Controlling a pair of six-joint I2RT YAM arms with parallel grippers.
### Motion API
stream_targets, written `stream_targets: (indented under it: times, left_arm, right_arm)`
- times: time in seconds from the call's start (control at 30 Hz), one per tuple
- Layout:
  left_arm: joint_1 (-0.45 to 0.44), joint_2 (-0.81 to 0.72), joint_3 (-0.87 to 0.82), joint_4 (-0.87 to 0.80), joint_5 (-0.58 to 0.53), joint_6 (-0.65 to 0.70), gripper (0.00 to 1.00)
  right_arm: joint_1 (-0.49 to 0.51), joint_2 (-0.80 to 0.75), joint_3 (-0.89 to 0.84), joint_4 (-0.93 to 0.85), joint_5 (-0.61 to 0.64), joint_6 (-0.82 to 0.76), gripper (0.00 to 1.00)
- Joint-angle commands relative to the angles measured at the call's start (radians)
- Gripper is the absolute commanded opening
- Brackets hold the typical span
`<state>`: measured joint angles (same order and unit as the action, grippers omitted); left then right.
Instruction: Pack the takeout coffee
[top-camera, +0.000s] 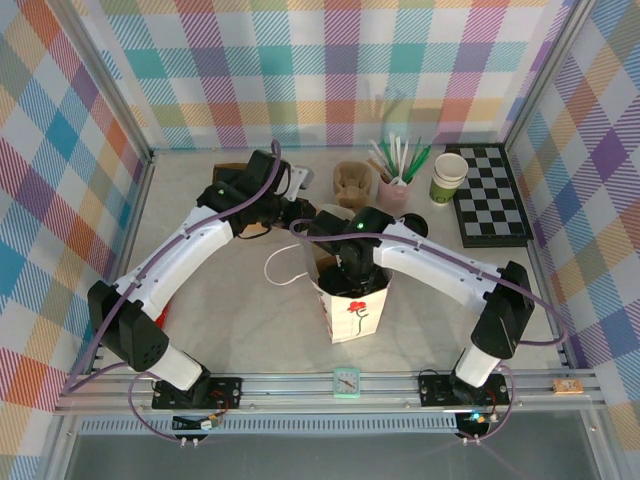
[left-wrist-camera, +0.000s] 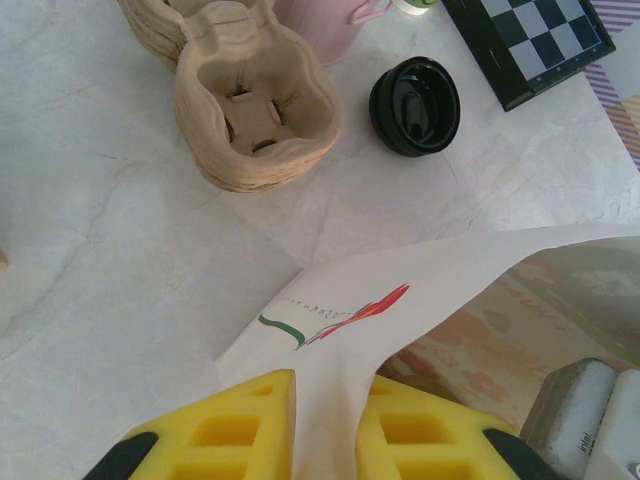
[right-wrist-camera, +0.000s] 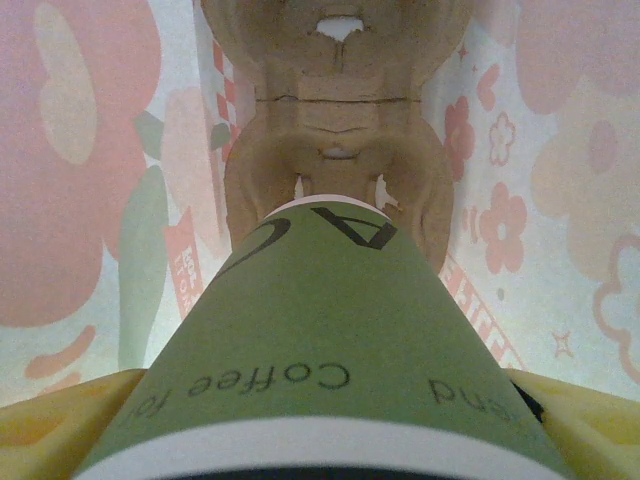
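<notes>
Green cup (right-wrist-camera: 310, 330) inside bag (left-wrist-camera: 420, 270), R gripper (right-wrist-camera: 320, 440) clamped round it.
L gripper (left-wrist-camera: 327, 425) pinches bag rim; risk: rim slips, cup misses carrier (right-wrist-camera: 335, 150), tips.

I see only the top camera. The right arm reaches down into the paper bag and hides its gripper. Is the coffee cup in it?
Observer: Yes, the right gripper holds the takeout coffee cup inside the paper bag.
Operator: What is below the cup?
Observer: A brown cardboard carrier, lying deeper in the bag; the cup's base points at it.
Operator: And the left gripper?
Observer: Its yellow fingers pinch the bag's edge.
</notes>
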<state>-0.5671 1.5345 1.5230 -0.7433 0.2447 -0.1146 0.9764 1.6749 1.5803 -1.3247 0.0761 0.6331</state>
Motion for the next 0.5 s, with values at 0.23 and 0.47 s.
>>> stream_targets:
  times: [0.23, 0.47]
  left_arm:
    - [-0.005, 0.003, 0.023, -0.018, -0.021, -0.003, 0.19]
    - [-0.005, -0.005, 0.018, -0.017, -0.019, -0.005, 0.19]
  right_arm:
    - [0.009, 0.006, -0.042, 0.019, -0.015, 0.015, 0.6]
    - [0.009, 0.003, -0.057, 0.031, -0.006, 0.013, 0.6]
